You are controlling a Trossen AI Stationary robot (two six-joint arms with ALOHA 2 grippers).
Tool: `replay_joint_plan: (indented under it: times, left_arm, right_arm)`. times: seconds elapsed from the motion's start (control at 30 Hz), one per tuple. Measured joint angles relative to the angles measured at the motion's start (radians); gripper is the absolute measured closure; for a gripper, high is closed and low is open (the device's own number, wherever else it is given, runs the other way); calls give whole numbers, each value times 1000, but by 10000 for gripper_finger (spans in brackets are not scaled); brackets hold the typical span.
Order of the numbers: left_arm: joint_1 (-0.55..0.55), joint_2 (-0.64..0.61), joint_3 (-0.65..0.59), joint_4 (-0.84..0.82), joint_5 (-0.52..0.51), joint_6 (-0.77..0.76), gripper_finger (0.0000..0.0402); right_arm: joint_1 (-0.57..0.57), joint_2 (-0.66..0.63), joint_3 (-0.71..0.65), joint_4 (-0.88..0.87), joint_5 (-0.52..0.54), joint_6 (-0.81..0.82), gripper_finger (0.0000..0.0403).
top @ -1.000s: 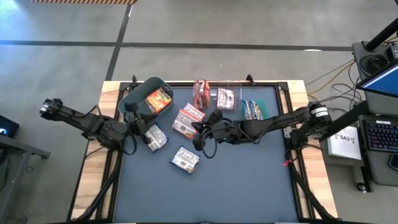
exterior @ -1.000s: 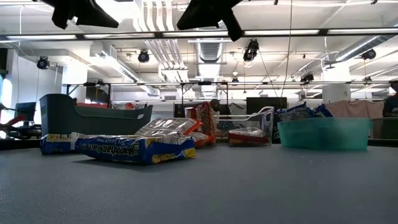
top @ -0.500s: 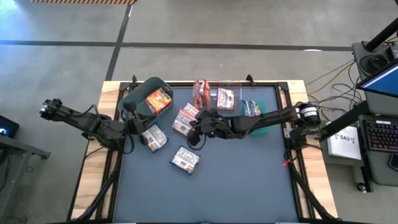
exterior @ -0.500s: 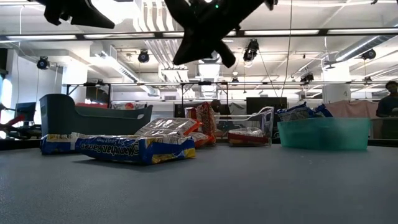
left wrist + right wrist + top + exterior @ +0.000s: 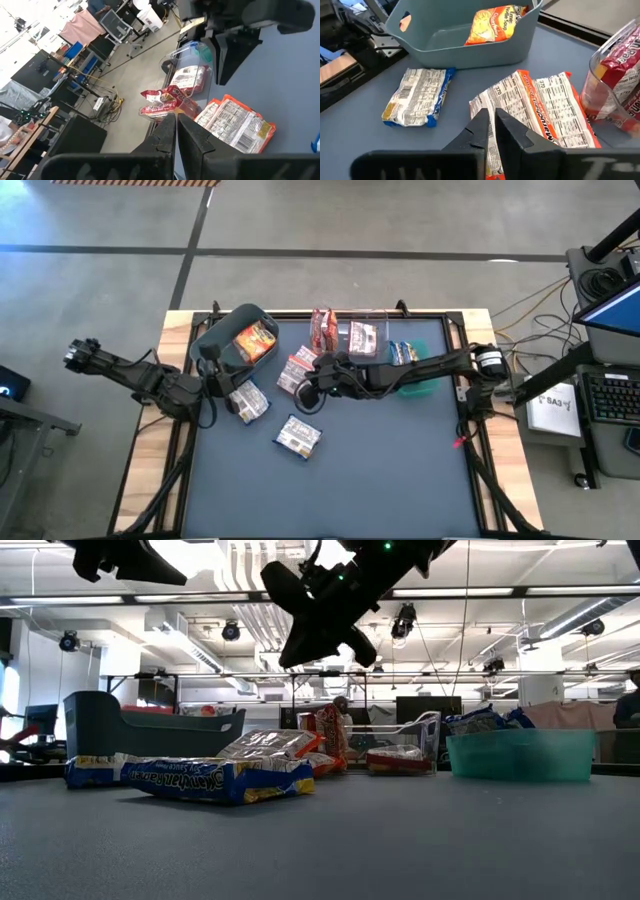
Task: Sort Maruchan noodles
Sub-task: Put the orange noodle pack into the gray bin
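Right tool (image 5: 309, 392), fingers together w/ nothing held, hangs over orange packet (image 5: 297, 373) lying mid-counter (image 5: 400, 470). Left tool (image 5: 233, 387), also closed & empty, sits above blue packet (image 5: 250, 401) beside grey bin (image 5: 212, 340), which holds another orange packet (image 5: 255, 338). Second blue packet (image 5: 298, 436) lies nearer counter's front.

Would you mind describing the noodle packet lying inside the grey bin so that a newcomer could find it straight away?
Start at the grey bin at the table's far left corner. The orange packet lies inside it, tilted, printed face up. It is the only packet in that bin; the orange packets nearby lie out on the mat.
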Motion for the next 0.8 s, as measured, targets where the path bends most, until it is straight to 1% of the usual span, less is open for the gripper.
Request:
replay_joint_plan:
  times: [0.13,0.43,0.53,0.67,0.8]
  left_arm:
    - [0,0,0,14,0,13,402]
    - [0,0,0,16,0,16,402]
    - [0,0,0,17,0,16,402]
    - [0,1,0,18,0,10,402]
    - [0,7,0,19,0,4,402]
  right_arm:
    - [-21,7,0,1,-40,38,343]
    - [-36,9,0,7,-96,48,200]
    - [-38,9,0,3,-114,84,162]
    - [-42,9,0,-44,-113,145,132]
    - [-47,9,-1,-135,-113,195,129]
